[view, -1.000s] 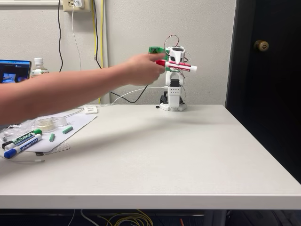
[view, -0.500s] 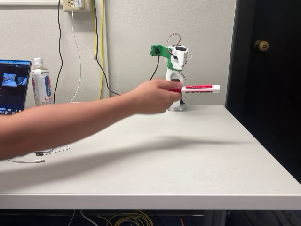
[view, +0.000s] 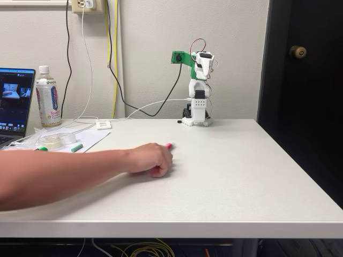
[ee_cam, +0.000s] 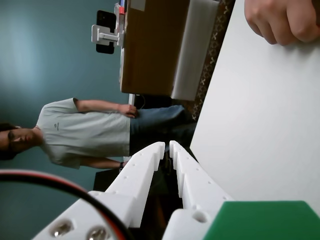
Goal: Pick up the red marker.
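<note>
- A person's hand (view: 151,159) rests on the white bench (view: 241,176) in the fixed view, closed over the red marker (view: 168,145), of which just the red tip pokes out past the knuckles.
- The arm (view: 198,88) stands folded upright at the far edge of the bench, well apart from the hand.
- In the wrist view the gripper (ee_cam: 166,147) has its white fingers nearly together, with nothing between them.
- A bottle (view: 47,97) and laptop (view: 15,104) sit at the left.
</note>
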`<state>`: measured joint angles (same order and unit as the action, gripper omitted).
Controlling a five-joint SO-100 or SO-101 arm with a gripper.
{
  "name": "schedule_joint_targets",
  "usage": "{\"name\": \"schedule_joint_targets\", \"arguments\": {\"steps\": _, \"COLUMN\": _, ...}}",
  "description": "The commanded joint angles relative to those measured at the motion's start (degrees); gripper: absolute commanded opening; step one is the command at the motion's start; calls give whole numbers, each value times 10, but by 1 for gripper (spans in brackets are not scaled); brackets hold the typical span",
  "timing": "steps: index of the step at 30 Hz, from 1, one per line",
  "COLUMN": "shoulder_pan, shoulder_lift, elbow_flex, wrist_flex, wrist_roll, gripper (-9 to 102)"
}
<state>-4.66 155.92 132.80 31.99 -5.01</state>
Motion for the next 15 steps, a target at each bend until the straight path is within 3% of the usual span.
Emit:
{"name": "schedule_joint_targets", "arguments": {"steps": 1, "shoulder_pan": 6, "shoulder_lift": -8, "elbow_flex": -6, "wrist_flex": -15, "wrist_roll": -4, "gripper": 1}}
{"name": "schedule_joint_targets", "arguments": {"steps": 9, "shoulder_pan": 28, "shoulder_lift": -18, "elbow_flex": -6, "wrist_flex": -28, "wrist_roll": -5, "gripper": 1}}
{"name": "schedule_joint_targets", "arguments": {"steps": 15, "shoulder_pan": 70, "shoulder_lift": -39, "elbow_flex": -13, "wrist_flex": -11, "wrist_roll": -61, "gripper": 1}}
